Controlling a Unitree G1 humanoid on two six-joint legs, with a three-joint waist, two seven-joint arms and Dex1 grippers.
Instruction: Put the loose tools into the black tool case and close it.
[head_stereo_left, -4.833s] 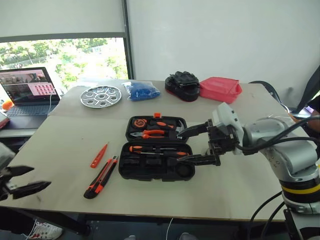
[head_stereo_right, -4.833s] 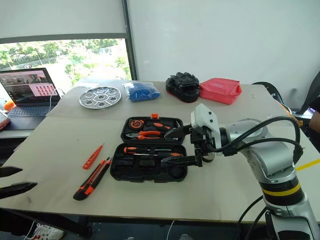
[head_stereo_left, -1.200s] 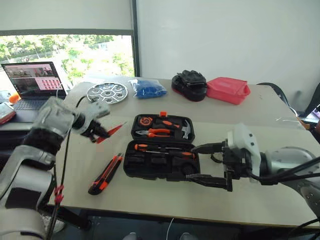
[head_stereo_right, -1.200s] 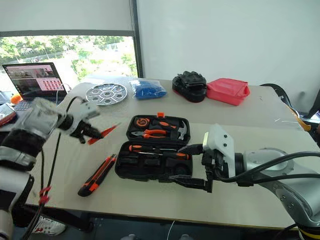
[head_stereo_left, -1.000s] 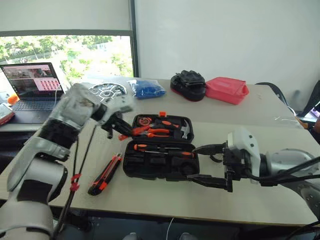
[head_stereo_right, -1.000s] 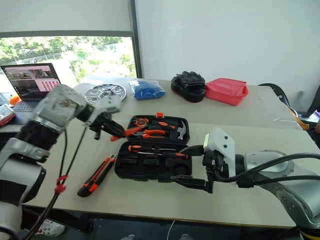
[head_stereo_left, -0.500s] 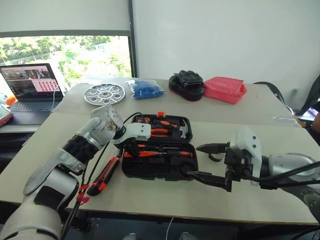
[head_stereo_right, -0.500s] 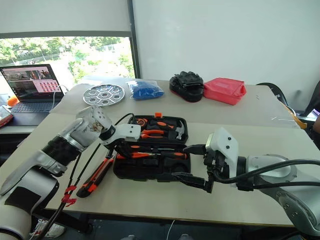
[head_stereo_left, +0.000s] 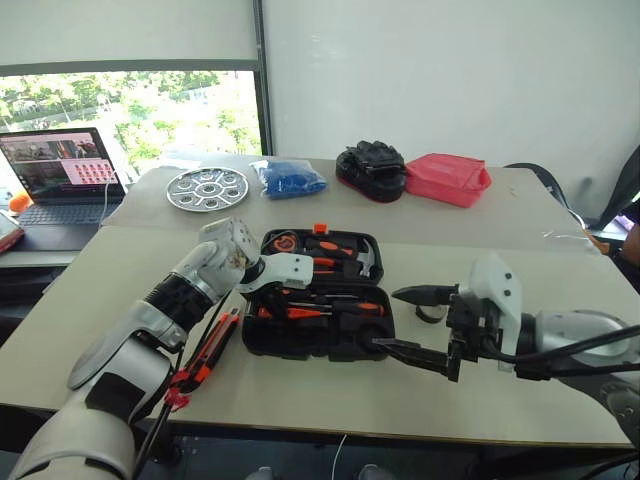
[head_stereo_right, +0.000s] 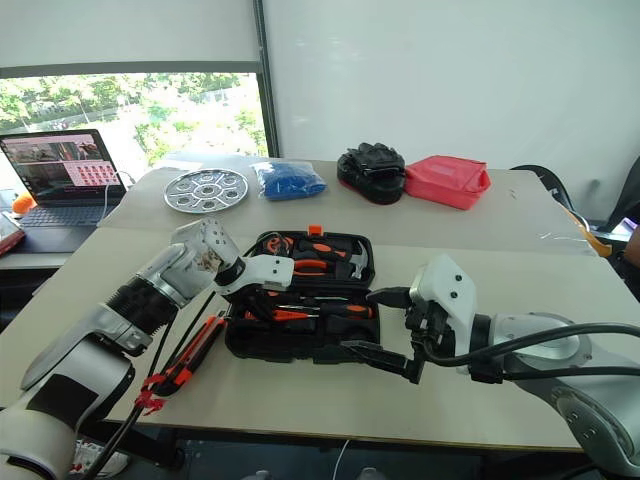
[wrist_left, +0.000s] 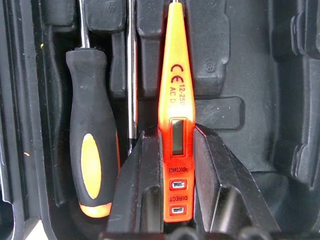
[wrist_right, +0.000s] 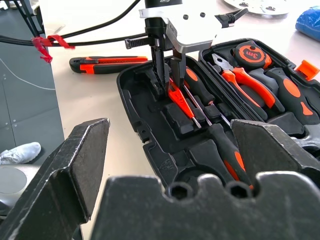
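tester: our left gripper (wrist_left: 176, 165) pinches one slim orange plastic tester (wrist_left: 175, 107), long axis along black hinged plastic tool case (head_stereo_left: 268, 340) front tray.
knife: one long orange-and-black utility knife (head_stereo_left: 205, 347), near table (head_stereo_left: 330, 395) front-left edge.
right gripper (head_stereo_left: 412, 323): jaws spread.

My left gripper (head_stereo_right: 262, 292) reaches down into the open case (head_stereo_right: 300, 310). My right gripper (head_stereo_right: 385, 330) is wide open just right of the case. The knife (head_stereo_right: 190, 352) lies left of it.
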